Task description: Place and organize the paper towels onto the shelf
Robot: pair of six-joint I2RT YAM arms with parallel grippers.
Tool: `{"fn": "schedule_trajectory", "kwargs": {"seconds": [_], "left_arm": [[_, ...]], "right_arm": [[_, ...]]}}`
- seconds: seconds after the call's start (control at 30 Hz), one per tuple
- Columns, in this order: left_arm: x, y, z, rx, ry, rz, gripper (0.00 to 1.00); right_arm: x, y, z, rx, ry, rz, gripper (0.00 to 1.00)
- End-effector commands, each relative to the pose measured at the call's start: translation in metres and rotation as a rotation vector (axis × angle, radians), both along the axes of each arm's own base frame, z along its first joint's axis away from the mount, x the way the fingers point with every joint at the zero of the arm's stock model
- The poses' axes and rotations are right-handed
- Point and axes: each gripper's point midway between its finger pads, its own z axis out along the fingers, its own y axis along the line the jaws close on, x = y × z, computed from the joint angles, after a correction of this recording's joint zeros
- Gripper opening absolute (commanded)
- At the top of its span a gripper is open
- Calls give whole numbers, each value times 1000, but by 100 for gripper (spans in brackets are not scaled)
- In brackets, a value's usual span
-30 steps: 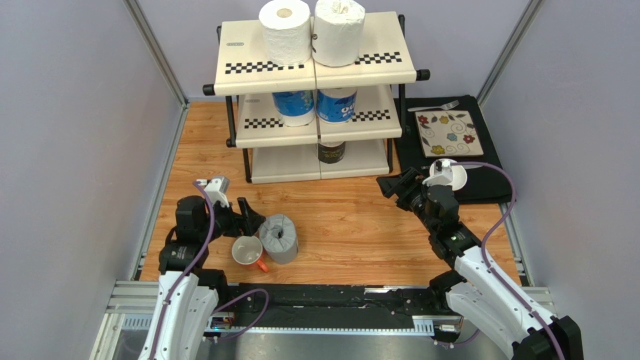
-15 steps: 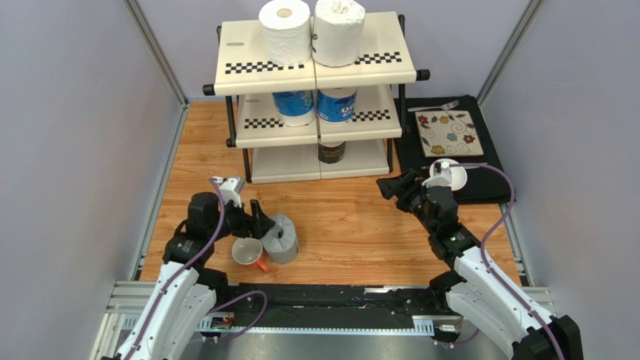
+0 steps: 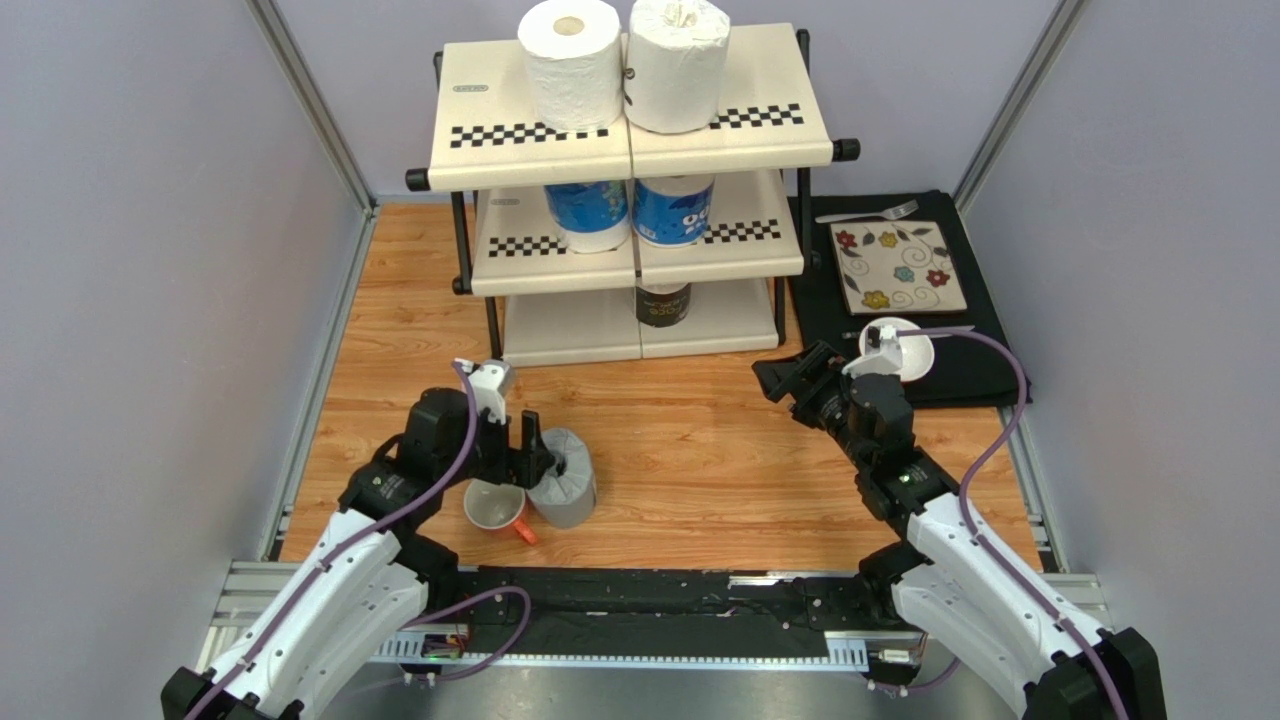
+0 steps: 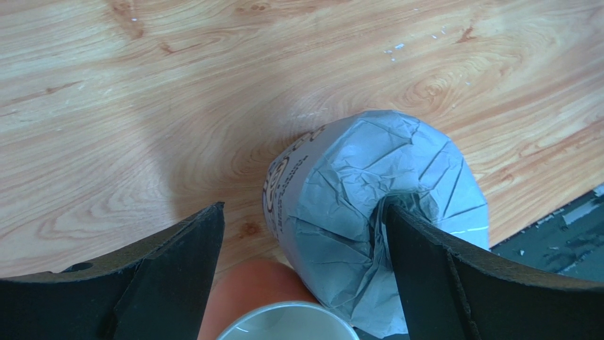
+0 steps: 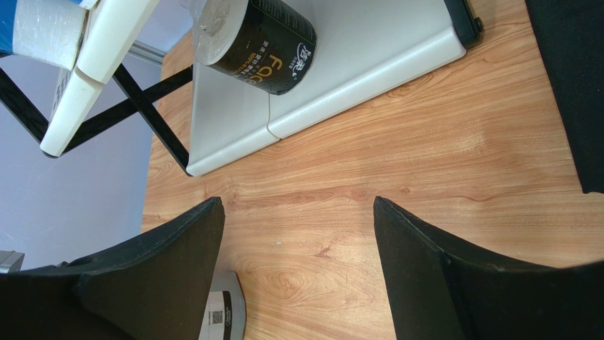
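The grey paper towel roll (image 3: 565, 474) stands upright on the wood floor, in front of the shelf (image 3: 496, 132). My left gripper (image 3: 529, 450) is open and right at the roll's left side. In the left wrist view the roll (image 4: 368, 205) sits between the spread jaws (image 4: 303, 212), with the right finger (image 4: 439, 276) over its hollow core. Two white rolls (image 3: 571, 63) stand on the top tier, two blue-printed rolls (image 3: 589, 210) on the middle tier, and a dark roll (image 3: 661, 305) on the bottom tier. My right gripper (image 3: 781, 372) is open and empty; its wrist view shows the dark roll (image 5: 262, 42).
An orange mug (image 3: 495, 504) with a white inside stands touching the grey roll's near-left side; its rim (image 4: 291, 322) shows between my left fingers. A black mat (image 3: 962, 375) with a floral tile (image 3: 899, 267) and a fork lies at the right. Grey walls close in both sides.
My left arm has moved slightly right and down, keeping its open jaws at the grey roll. The right arm has not moved.
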Motion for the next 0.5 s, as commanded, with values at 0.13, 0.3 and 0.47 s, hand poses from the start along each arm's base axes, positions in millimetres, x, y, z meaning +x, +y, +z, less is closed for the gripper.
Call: {"fn": "schedule_trajectory", "kwargs": {"seconds": [0.13, 0.3, 0.47], "left_arm": [[13, 2, 8, 25, -29, 27, 83], [16, -4, 8, 17, -22, 1, 75], [16, -11, 8, 18, -10, -36, 69]], "right_arm": [[1, 1, 1, -4, -15, 1, 80], [1, 0, -1, -13, -13, -2, 81], [2, -1, -4, -19, -4, -7, 81]]}}
